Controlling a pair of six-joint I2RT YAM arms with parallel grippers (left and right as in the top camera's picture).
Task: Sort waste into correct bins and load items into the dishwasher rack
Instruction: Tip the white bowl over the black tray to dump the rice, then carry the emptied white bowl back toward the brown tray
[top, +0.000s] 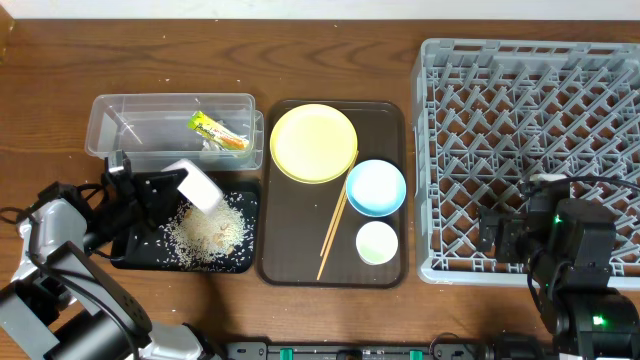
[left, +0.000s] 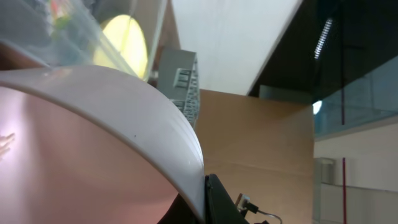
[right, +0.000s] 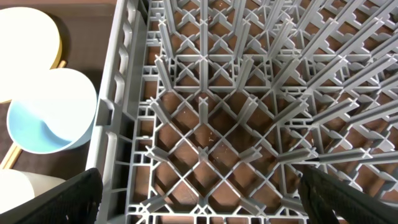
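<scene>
From overhead, my left pincer (top: 172, 187) is clamped tight on the rim of the white bowl (top: 200, 185), which is tipped on its side just ahead of my fingers over the black tray (top: 135, 262). A heap of rice (top: 205, 235) lies in that tray right below the bowl's mouth. Beyond the bowl is the clear tub (top: 100, 125), with the wrapper (top: 218, 132) inside it. Further out on that side the brown serving tray (top: 290, 265) carries the yellow plate (top: 313, 143), blue bowl (top: 376, 187), green cup (top: 377, 242) and chopsticks (top: 332, 235). My right pincer (top: 497, 235) hangs over the near corner of the rack (top: 530, 110), spread wide with nothing in it. Through my left wrist camera the bowl's pale curved wall fills the view against one dark finger (left: 219, 202). The tub, the plate and the rack show blurred past the bowl's edge. Through my right wrist camera both fingertips (right: 68, 199) stand far apart above the rack's pegs, gripping nothing. The blue bowl sits just outside the rack wall, beside that fingertip, with the plate beyond it.
</scene>
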